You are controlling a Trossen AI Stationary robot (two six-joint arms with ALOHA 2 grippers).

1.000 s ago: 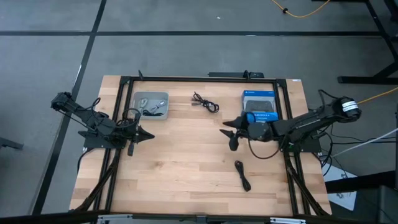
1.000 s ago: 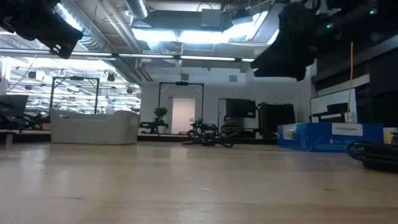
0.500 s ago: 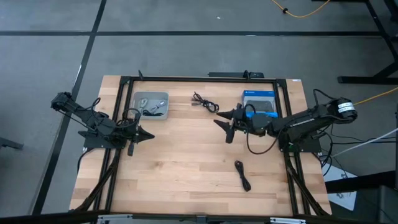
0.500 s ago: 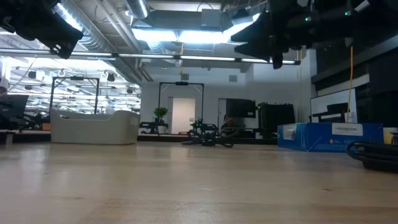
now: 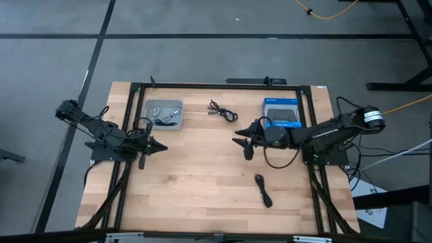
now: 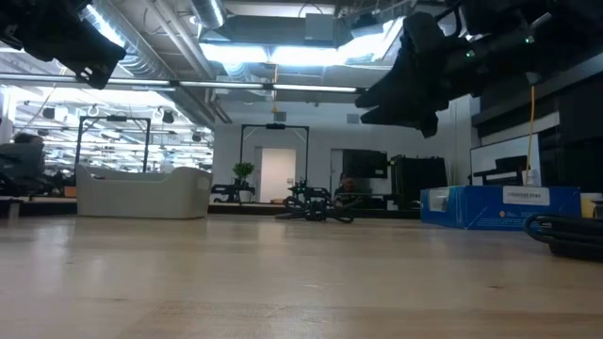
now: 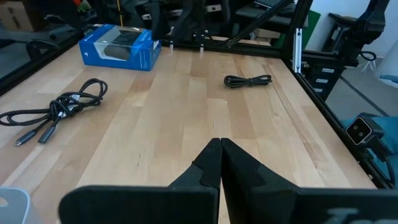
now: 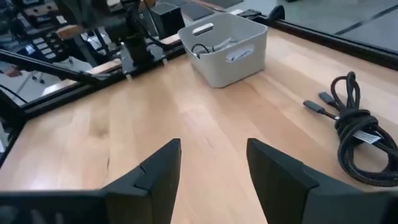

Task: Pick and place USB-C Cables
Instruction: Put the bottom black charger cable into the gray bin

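A black bundled USB-C cable lies on the far middle of the table, also seen in the right wrist view and the left wrist view. A second black cable lies toward the near edge, right of centre. Light cables lie inside the grey tray. My right gripper hovers open above the table's middle, near-right of the far cable. My left gripper waits shut at the left, near the tray.
The blue-and-black retail box lies flat at the far right, just behind my right arm. The grey tray sits at the far left. A black frame runs around the table. Bare wood lies between the two arms.
My right gripper has moved a short way toward the table's left edge, closer to the far black cable, staying raised and open. The left arm and the cables have kept still.
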